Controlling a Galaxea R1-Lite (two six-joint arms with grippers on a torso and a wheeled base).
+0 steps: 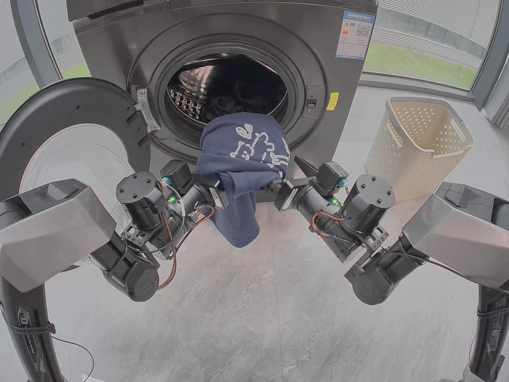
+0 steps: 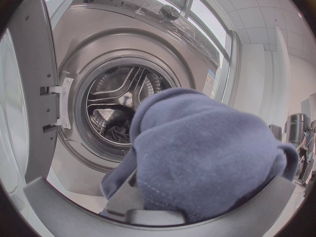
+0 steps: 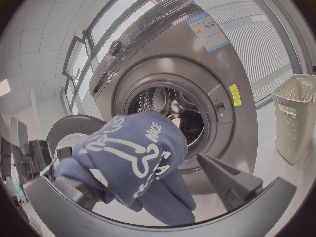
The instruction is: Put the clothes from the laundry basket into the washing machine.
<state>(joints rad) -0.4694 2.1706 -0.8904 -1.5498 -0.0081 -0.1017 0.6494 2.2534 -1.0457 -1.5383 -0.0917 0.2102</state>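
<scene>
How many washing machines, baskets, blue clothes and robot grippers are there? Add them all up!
Washing machine: 1
Laundry basket: 1
Blue sweatshirt: 1
Grippers: 2 (left gripper, right gripper)
Total: 5
The dark clothes in the drum are too bunched to count.

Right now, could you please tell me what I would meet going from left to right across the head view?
Open washer door → navy garment → yellow sticker → laundry basket.
</scene>
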